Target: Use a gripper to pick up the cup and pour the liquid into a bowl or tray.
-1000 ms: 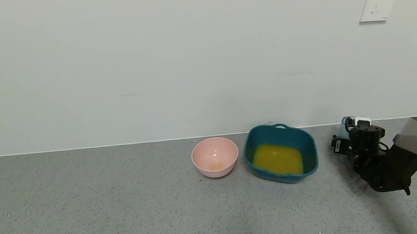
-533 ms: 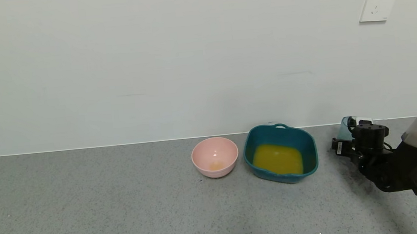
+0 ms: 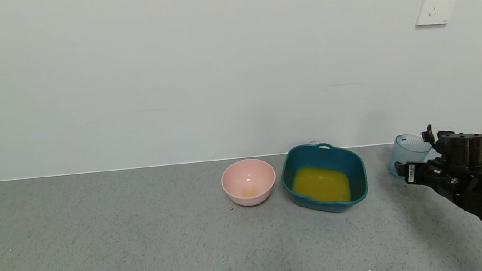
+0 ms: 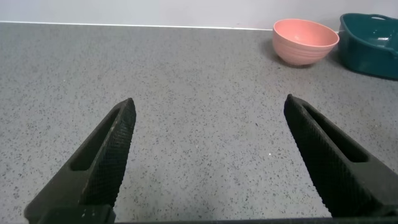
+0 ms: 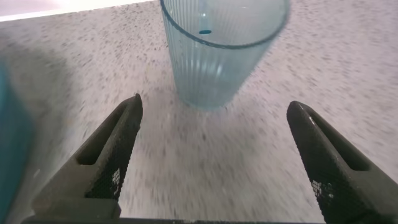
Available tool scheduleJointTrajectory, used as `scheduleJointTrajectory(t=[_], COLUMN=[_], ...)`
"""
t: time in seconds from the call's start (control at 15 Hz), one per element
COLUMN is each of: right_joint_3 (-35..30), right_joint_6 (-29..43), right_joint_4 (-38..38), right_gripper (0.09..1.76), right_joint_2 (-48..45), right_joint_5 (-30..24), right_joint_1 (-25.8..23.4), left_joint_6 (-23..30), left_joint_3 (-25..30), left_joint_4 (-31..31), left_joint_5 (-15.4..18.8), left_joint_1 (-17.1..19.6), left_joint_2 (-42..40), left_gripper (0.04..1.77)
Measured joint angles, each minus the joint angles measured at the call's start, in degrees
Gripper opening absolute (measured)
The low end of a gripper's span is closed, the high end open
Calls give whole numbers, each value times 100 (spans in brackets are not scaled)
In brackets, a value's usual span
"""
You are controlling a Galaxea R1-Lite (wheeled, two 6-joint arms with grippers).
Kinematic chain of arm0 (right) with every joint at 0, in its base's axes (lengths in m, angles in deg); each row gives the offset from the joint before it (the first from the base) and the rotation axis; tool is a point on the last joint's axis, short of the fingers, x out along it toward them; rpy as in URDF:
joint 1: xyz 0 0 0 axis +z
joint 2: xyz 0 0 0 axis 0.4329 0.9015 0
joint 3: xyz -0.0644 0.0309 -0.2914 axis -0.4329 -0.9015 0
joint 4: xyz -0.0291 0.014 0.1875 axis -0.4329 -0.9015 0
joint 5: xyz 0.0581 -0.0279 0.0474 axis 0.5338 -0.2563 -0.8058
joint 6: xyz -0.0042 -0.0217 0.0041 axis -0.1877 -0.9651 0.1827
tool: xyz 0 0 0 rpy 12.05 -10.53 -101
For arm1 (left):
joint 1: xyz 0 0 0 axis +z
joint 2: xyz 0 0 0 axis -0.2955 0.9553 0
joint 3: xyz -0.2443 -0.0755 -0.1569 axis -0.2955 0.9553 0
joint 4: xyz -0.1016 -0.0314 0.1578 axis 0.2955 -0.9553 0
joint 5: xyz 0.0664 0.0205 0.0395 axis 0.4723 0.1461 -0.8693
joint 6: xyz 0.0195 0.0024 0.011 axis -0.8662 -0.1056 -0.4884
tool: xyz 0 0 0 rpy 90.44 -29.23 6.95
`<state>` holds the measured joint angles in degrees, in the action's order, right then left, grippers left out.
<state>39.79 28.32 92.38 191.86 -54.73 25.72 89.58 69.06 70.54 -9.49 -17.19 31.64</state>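
on the worktop, near the wall behind it, three things stand in a row: the round bowl to the left, the tub just beside it on the right, and the cup farther right, apart from the tub. the liquid lies in the tub. the right gripper sits just right of the cup, its jaws spread to either side and clear of it, while the left gripper hangs over bare worktop well left of the bowl.

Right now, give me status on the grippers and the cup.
Right gripper open, fingers clear of cup. Cup upright on counter, looks empty. Liquid in teal tub. Left gripper open, idle. Nothing in the way.
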Motion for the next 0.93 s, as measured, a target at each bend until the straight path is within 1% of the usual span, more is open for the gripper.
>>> scheduleJointTrajectory(t=[0.2,0.33,0.6,0.93], right_joint_3=[-408,-560,-653,-719], right_joint_6=[0,0,22,206], right_joint_4=[-890,-1775,-3792,-5603], right_gripper=[169,170,170,170], right_joint_2=[-1232,-2158,-4248,-6610], right_joint_5=[-24,-44,-127,-168], right_joint_1=[107,223,607,883], left_joint_6=[0,0,0,0], left_joint_3=[0,0,0,0], left_joint_4=[2,2,0,0], left_joint_5=[0,-2,-2,-2], left_joint_1=[0,0,0,0], left_joint_2=[-2,0,0,0], left_gripper=[172,172,172,172])
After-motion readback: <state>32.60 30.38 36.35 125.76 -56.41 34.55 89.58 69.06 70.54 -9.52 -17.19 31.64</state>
